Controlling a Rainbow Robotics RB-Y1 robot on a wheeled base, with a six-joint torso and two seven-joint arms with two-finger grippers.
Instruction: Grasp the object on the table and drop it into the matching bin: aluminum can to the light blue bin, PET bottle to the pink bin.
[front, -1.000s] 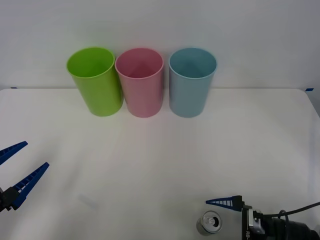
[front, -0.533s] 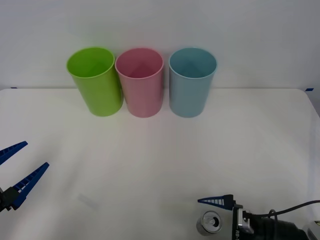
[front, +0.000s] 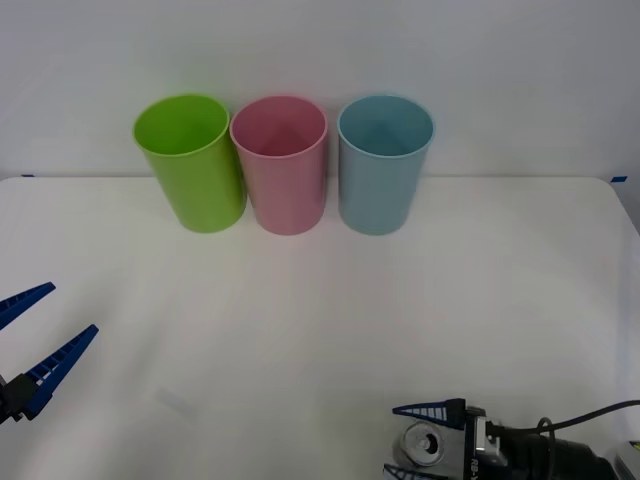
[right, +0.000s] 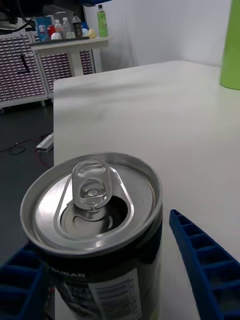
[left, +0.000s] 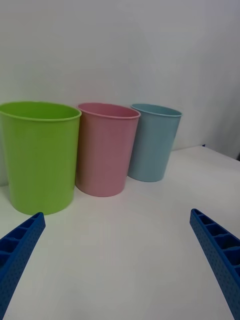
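the small silver aluminum drink can (front: 421, 446) stands upright on the plain white table (front: 320, 300), close to the near edge on the robot's right side. the right gripper (front: 412, 442) has its 2 blue ribbed fingers spread, 1 on each side of the can; in the right wrist view the can (right: 95, 220) sits between them, with 1 finger (right: 210, 265) just beside its wall and a gap visible, so the grip is judged not yet made.

to do this step well, the fingers should close evenly on the can's middle, square to its wall, firm enough to hold without denting thin metal or tipping it.

the left gripper (front: 30, 350) is parked with fingers spread at the table's left side, well apart from the can.

the tall light blue plastic bin (front: 384, 165) stands at the far edge, beside the tall pink plastic bin (front: 281, 165) and a lime green plastic bin (front: 190, 160), the 3 in a tight row. open table lies between can and bins, leaving a free path; the lift should clear the blue rim.
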